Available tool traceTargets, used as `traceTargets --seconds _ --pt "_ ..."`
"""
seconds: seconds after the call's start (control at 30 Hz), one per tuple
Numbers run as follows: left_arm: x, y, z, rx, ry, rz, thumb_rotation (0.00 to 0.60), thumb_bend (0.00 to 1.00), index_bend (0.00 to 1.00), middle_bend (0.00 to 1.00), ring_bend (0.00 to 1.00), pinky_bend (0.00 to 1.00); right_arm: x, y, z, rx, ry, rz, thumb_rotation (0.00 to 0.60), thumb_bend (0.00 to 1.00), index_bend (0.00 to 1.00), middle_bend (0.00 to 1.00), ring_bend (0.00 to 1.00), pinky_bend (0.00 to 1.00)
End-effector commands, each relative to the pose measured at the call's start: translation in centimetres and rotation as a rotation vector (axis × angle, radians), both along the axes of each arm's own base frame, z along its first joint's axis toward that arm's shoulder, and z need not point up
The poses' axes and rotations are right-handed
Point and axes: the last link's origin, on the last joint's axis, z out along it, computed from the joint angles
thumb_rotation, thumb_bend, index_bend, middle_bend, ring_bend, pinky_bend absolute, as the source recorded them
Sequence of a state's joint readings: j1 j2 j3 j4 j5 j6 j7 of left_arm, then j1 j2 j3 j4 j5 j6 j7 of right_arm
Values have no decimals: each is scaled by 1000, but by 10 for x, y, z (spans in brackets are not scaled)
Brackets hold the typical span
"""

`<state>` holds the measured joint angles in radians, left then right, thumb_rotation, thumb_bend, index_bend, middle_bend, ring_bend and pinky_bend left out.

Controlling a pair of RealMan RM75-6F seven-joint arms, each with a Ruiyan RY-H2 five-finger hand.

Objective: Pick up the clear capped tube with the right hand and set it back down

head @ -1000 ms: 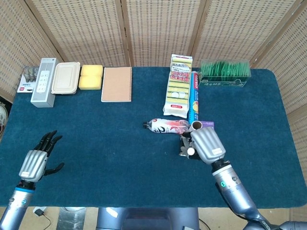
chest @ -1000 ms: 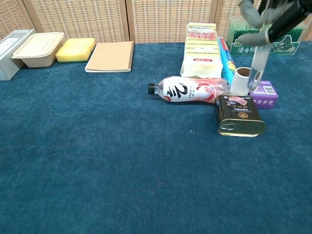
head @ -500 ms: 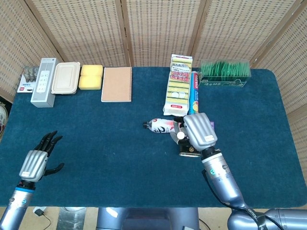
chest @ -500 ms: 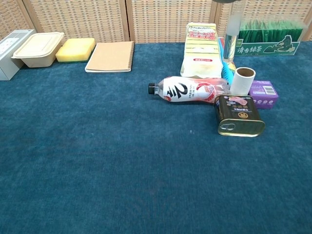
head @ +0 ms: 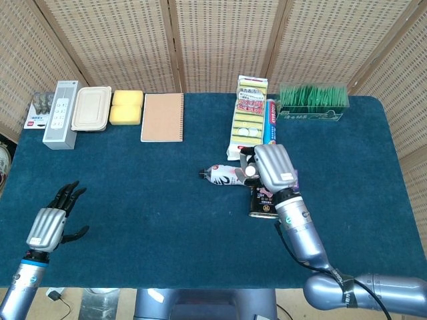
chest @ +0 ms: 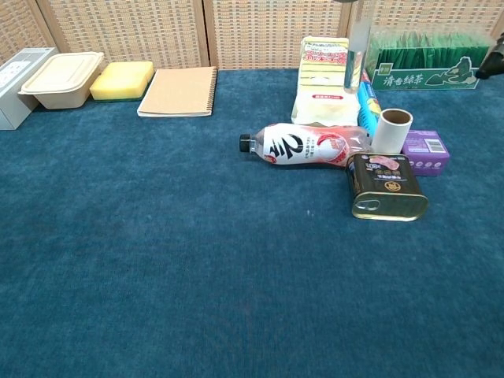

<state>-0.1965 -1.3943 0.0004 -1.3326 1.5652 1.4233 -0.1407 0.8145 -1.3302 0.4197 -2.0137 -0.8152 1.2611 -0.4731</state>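
Note:
The clear capped tube [chest: 359, 41] hangs upright in the air over the blue roll, its upper end cut off by the top edge of the chest view. In the head view only its white cap [head: 251, 171] shows, beside the fingers of my right hand [head: 271, 167]. That hand grips the tube, raised above the lying bottle [head: 229, 175] and the tin can [head: 263, 203]; the hand's back hides the rest of the tube. My left hand [head: 51, 223] rests at the front left of the table, fingers spread, holding nothing.
Below the tube lie a cardboard roll [chest: 391, 130], a purple box [chest: 426, 150], the sponge pack [chest: 324, 75] and a blue roll [chest: 367, 98]. A green box [head: 313, 101] stands at the back right. A notebook [head: 163, 117], yellow sponge [head: 127, 107], lidded container [head: 91, 108] and grey box [head: 60, 113] line the back left.
My right hand has carried the raised tube further up, to the left and toward the back. The left hand has stayed put.

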Motion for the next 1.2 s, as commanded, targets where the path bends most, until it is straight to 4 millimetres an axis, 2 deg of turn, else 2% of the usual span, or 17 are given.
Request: traceTargets --seconds 0.03,0.43,0.57,1.2 --pt "0 0 0 1 0 2 600 198 95 37 30 314 -3 -8 -2 -11 7 -12 600 431 787 1000 1000 1000" --pt "-1 2 -2 -4 6 9 600 197 96 36 30 314 -24 -24 -5 -27 45 -46 600 432 787 1000 1000 1000" --pt "-2 2 -3 -7 11 12 600 197 96 37 30 314 -38 -28 -1 -42 70 -68 600 432 787 1000 1000 1000" --pt "-3 3 -7 -17 21 17 599 197 96 37 30 314 -68 -34 -2 -31 120 -129 600 431 787 1000 1000 1000"
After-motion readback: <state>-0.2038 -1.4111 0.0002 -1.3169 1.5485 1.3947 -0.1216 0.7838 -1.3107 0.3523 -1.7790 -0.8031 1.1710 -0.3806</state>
